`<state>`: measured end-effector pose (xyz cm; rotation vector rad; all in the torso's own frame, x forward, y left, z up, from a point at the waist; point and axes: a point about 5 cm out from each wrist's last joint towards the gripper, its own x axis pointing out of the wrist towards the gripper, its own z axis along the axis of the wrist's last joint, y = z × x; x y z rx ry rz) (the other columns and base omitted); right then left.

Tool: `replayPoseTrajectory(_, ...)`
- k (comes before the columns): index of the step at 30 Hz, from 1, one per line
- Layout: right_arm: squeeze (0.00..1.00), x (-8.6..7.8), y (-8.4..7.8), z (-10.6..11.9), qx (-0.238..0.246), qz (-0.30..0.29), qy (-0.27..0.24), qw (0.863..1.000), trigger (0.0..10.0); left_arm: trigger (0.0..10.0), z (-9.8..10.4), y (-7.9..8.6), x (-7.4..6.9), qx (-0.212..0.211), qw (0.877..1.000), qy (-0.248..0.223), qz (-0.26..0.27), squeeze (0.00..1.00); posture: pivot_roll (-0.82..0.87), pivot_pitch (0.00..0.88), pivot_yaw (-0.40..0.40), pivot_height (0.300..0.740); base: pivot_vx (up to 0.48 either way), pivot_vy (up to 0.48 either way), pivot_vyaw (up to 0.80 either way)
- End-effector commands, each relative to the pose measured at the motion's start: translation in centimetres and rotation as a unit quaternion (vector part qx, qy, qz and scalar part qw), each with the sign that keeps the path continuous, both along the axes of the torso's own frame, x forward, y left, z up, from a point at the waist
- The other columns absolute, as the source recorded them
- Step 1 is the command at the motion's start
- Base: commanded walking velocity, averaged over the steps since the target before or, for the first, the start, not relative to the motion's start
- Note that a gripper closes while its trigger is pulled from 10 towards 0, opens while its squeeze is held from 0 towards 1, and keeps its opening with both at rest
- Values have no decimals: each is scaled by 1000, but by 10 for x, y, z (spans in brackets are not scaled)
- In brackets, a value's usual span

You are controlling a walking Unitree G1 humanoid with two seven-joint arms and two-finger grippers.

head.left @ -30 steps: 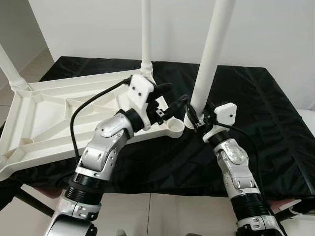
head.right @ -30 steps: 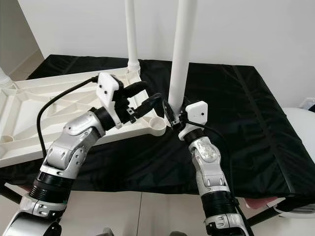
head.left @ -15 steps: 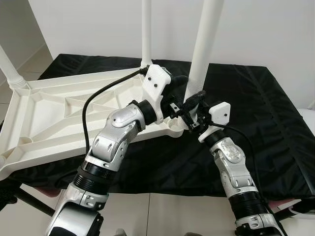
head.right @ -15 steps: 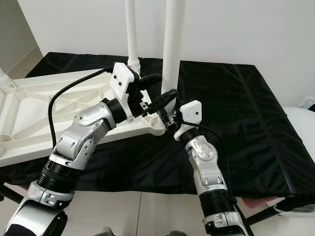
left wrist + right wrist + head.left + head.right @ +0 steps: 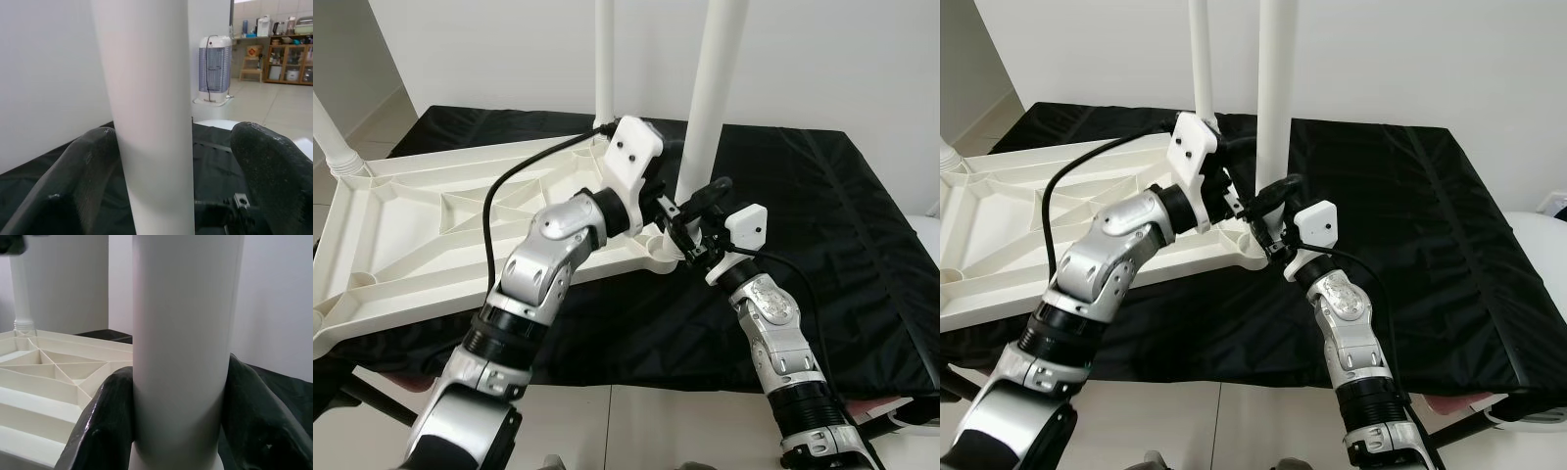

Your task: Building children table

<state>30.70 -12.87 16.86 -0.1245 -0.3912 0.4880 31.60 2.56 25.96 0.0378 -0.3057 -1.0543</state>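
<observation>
My right gripper [image 5: 180, 431] holds the white table leg [image 5: 183, 333]; my two black fingers [image 5: 100, 426] press against it on both sides. The leg stands upright. Beside the leg lies the white ribbed tabletop underside [image 5: 44, 382]. Beyond it a second leg [image 5: 20, 289] stands upright on the tabletop's far corner.

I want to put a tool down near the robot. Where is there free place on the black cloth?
The black cloth lies bare between the right arm and its far right edge, up to the wall. It is crowded at the tabletop corner, where the left gripper and the right gripper meet on the near leg.
</observation>
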Motion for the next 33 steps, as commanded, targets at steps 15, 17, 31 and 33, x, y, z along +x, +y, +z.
replayPoseTrajectory(15,0,0,3,3,-6,6,-13,1000,10000,10000,24,-4,2,-21,997,61,-44,0,-49,0,13,740,0,0,0)
replayPoseTrajectory(17,0,0,2,3,-7,5,-13,1000,10000,7176,29,-1,2,-27,997,64,-46,0,-47,0,13,740,0,0,0)
replayPoseTrajectory(31,0,1,2,4,-8,5,-17,1000,10000,0,37,5,2,-41,995,80,-48,0,-44,0,15,740,0,0,0)
replayPoseTrajectory(33,0,1,3,5,-7,5,-19,1000,10000,0,37,4,1,-36,995,80,-52,0,-44,0,17,740,0,0,0)
